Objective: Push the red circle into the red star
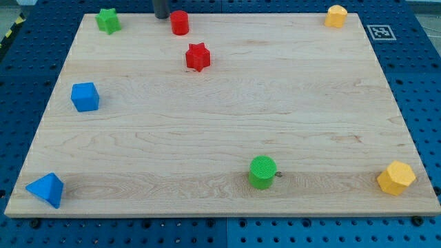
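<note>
My tip [161,17] comes straight down at the view's top, just left of the red circle [180,23], and I cannot tell if they touch; there is no claw here, only a rod. The red circle stands upright near the top edge of the wooden board [220,124]. The red star [198,56] sits near it, a little lower and to the right.

green star [107,21] top left, yellow block [335,15] top right, blue cube [85,96] left edge, blue pyramid [47,189] bottom left, green cylinder [262,171] bottom centre, yellow hexagonal block [396,178] bottom right, wooden board [227,117]
</note>
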Robot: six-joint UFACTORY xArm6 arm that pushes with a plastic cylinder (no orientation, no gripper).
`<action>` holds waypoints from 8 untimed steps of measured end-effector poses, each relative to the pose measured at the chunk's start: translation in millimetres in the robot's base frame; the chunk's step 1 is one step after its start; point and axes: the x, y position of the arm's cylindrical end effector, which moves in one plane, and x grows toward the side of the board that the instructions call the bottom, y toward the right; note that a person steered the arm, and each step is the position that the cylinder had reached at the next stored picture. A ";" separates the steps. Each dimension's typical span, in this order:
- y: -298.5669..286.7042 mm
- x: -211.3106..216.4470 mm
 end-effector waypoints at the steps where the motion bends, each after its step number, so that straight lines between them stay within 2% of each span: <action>1: 25.6 0.1; 3: 27.7 48.0; 5: 26.7 50.5; 7: 17.5 91.8; 8: 53.6 95.7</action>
